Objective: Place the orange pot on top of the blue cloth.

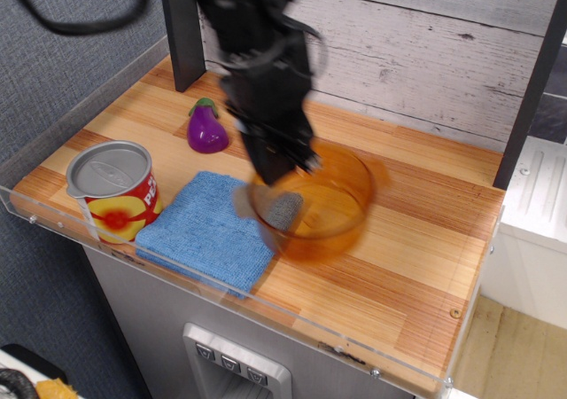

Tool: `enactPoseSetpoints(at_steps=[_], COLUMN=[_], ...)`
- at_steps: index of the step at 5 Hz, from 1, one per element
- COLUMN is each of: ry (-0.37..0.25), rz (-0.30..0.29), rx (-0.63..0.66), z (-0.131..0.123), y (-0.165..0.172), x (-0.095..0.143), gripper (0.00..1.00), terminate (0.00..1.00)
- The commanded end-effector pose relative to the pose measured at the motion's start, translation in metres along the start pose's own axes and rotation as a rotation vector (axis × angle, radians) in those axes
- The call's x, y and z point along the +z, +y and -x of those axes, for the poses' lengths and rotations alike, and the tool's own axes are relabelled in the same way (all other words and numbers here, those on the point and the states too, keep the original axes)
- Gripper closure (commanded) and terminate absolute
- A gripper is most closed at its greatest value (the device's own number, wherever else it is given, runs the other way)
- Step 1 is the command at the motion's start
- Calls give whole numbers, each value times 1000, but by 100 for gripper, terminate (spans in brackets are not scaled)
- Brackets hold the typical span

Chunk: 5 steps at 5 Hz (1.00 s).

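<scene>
The see-through amber-orange pot (330, 206) hangs above the wooden counter, blurred by motion, its left edge over the right edge of the light-blue cloth (205, 230). My gripper (288, 168) is shut on the pot's far-left rim and holds it lifted and slightly tilted. The cloth lies flat at the front of the counter, between the can and the pot. The black arm rises from the gripper to the top of the frame.
A red-and-yellow tin can (112, 190) with a grey lid stands at the front left, next to the cloth. A purple toy eggplant (206, 127) lies behind the cloth. A clear plastic lip (266, 310) runs along the counter's front edge. A wooden plank wall (425, 53) stands at the back.
</scene>
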State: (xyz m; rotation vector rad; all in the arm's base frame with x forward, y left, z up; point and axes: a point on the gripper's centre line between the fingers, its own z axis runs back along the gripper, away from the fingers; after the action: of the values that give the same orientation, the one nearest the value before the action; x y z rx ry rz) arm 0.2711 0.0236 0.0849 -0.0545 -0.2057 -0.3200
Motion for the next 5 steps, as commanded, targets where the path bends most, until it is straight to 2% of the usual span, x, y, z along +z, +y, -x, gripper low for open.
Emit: enactPoseSetpoints(at_steps=[1, 3, 5], ry=[-13, 14, 55], rz=[-90, -117, -93], rx=[63, 66, 49], z=[13, 26, 37], y=[48, 68, 75], x=[20, 8, -1], gripper=[100, 100, 100], terminate=[0, 0, 0])
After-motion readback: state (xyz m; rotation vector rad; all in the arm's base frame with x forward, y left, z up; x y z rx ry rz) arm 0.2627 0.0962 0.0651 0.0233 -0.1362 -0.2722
